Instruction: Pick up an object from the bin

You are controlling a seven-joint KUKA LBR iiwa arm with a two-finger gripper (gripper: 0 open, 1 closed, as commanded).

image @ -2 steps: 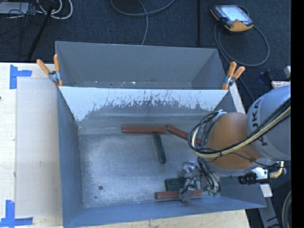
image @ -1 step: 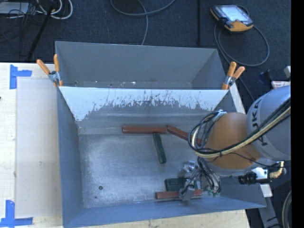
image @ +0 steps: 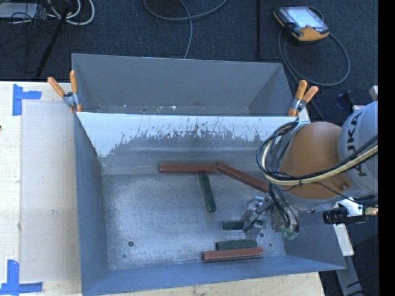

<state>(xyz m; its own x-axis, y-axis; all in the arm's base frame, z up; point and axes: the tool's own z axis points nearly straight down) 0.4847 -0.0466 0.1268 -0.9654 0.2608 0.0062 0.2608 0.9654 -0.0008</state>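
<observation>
My gripper sits low in the bin, just beside a small dark green block. I cannot tell its grip. Nothing looks lifted yet, I judge.

Small dk-green block, short & flat, lies roughly level L-R on the floor of the bin, lower-right area, just left of gripper, w/ a longer green bar & brown bar paired just below it.
</observation>
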